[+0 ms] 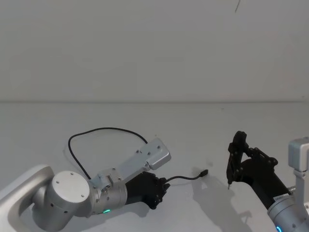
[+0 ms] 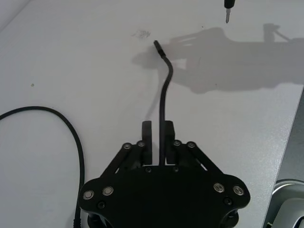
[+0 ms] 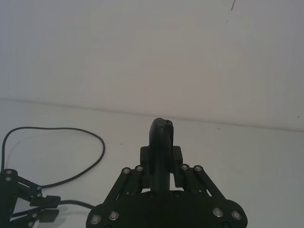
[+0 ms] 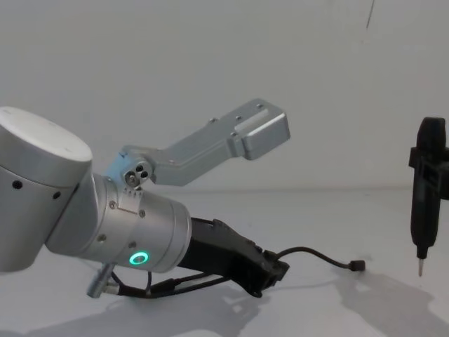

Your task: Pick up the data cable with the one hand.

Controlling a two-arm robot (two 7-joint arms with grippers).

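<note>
1. Left hand, the chunky matte black two-fingered gripper (image 2: 159, 129) on its thick silver arm with the green-lit ring, is partly open around the long thin black flexible data cable (image 1: 101, 129). The cord runs straight between the fingers.
2. Cable location, head view: a short free end leaves the fingertips toward 3 o'clock and ends in a small black plug (image 1: 204, 172). I cannot tell whether the plug touches the plain white table (image 1: 203, 125). The rest lies looped on the table toward 10 o'clock.
3. Step, my judgement: grasp not yet made, lift not yet done. The next move calls for closing the fingers on the cable, then a slow straight rise with a firm grip, so the trailing loop follows without snagging the arm.
4. Pose: arm enters from 7 o'clock, low, nearly flat over the table.
5. Right gripper (image 1: 235, 157) sits at 4 o'clock, well apart, clamped on a slim rigid black pen-like tool (image 4: 426, 189), metal tip down.
</note>
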